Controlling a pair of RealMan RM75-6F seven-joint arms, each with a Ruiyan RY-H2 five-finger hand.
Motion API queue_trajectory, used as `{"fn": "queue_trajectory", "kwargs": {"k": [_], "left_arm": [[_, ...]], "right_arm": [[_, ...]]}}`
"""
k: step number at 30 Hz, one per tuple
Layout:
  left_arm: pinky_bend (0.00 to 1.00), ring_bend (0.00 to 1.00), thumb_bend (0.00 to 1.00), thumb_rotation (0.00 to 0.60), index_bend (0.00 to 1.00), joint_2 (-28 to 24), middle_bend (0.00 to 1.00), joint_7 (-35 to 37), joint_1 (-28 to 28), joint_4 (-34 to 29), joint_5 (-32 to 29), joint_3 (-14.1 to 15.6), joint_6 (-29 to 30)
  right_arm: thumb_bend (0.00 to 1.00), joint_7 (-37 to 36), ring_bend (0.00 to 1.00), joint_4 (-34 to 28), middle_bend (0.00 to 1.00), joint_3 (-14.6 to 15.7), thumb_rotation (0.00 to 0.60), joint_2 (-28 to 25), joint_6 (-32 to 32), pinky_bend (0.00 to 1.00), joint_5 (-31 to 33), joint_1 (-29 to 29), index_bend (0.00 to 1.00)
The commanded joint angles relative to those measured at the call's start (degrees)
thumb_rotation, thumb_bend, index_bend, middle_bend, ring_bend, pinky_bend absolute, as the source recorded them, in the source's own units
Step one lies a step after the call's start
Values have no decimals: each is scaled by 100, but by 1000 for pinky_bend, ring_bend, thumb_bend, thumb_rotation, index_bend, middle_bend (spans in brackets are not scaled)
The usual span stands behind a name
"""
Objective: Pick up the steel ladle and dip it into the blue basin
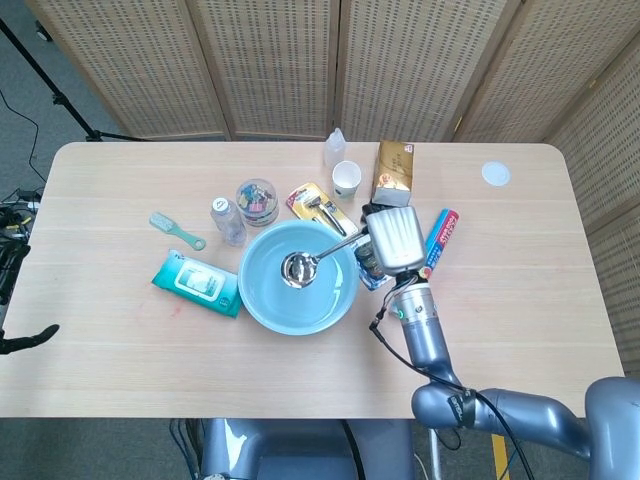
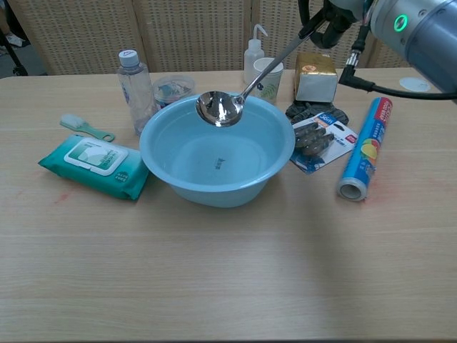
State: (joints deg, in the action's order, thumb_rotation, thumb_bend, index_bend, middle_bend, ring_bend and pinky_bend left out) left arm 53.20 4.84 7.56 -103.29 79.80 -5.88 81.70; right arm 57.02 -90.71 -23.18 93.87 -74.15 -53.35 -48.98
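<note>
The blue basin [image 1: 262,300] [image 2: 168,161] stands at the table's middle. My right hand [image 1: 394,238] [image 2: 333,16] grips the handle of the steel ladle [image 1: 300,267] [image 2: 220,108]. The ladle's bowl hangs in the air above the basin's inside, over its back half in the chest view, with the handle slanting up to the right. In the chest view only the lower part of the right hand shows at the top edge. My left hand appears only at the left edge of the head view.
Around the basin lie a wet-wipes pack [image 1: 196,283], a green brush [image 1: 176,230], a bottle [image 2: 133,84], a clip jar [image 1: 258,200], a paper cup [image 2: 268,77], a gold box [image 2: 315,76], a carded pack [image 2: 318,139] and a foil roll [image 2: 365,150].
</note>
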Motion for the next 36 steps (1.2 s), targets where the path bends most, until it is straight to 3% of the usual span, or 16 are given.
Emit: {"fn": "queue_trajectory", "kwargs": {"k": [1, 11, 14, 26, 36], "left_arm": [[0, 0, 0, 600, 0, -16, 0, 36, -1, 13, 7, 3, -11], [0, 0, 0, 600, 0, 4, 0, -10, 16, 13, -2, 9, -39], [0, 0, 0, 600, 0, 29, 0, -66, 10, -4, 8, 33, -43], [0, 0, 0, 600, 0, 103, 0, -193, 96, 19, -84, 14, -180], [0, 0, 0, 600, 0, 184, 0, -322, 141, 45, -107, 27, -240]], "right_arm": [[1000, 184, 994, 681, 1000, 214, 600, 280, -92, 1000, -316, -240, 798], [1000, 223, 994, 1298, 1000, 554, 600, 641, -237, 1000, -647, -294, 799], [1000, 189, 994, 1652, 1000, 787, 600, 765, -178, 1000, -1003, -371, 800], [1000, -191, 994, 2814, 1000, 833, 600, 1215, 151, 1000, -1327, -544, 799], [1000, -410, 994, 3754, 1000, 1226, 600, 1366, 376, 1000, -1879, -560, 800]]}}
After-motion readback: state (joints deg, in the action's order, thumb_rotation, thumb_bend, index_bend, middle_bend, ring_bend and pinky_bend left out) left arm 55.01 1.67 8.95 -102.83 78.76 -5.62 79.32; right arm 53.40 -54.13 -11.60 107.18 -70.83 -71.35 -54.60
